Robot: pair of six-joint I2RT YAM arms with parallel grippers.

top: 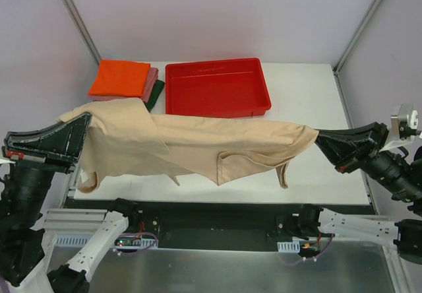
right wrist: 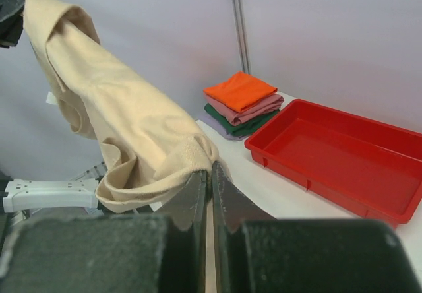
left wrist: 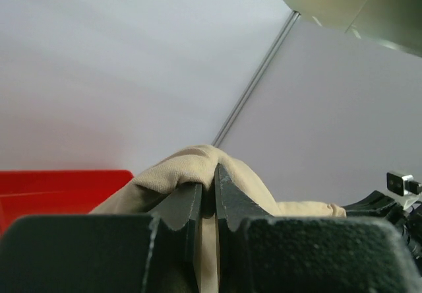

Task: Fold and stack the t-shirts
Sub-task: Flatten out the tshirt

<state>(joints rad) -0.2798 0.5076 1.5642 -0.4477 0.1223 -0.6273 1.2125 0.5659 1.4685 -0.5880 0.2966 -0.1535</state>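
A white table (top: 316,101) is enclosed by pale grey-lilac walls, with slanted metal posts (top: 74,16) at the rear corners. A red tray (top: 217,92) is set at the back of the table. Just left of it, folded shirts are stacked: an orange t-shirt (top: 119,77) on top, a pink t-shirt (top: 153,79) and a dark green t-shirt (top: 157,94) beneath, and a lavender t-shirt (right wrist: 219,130) at the bottom.

A beige t-shirt (top: 198,144) is stretched across the near half of the table between the two grippers, sagging in the middle with loose folds hung toward the near edge. One end is pinched in the closed left gripper (left wrist: 208,189) at the table's left edge, and the other end is pinched in the closed right gripper (right wrist: 210,174) near the right edge. Whether the lowest folds touch the table cannot be told.

Each arm is swung out to its own side from the near edge, with the grippers turned inward to face each other.
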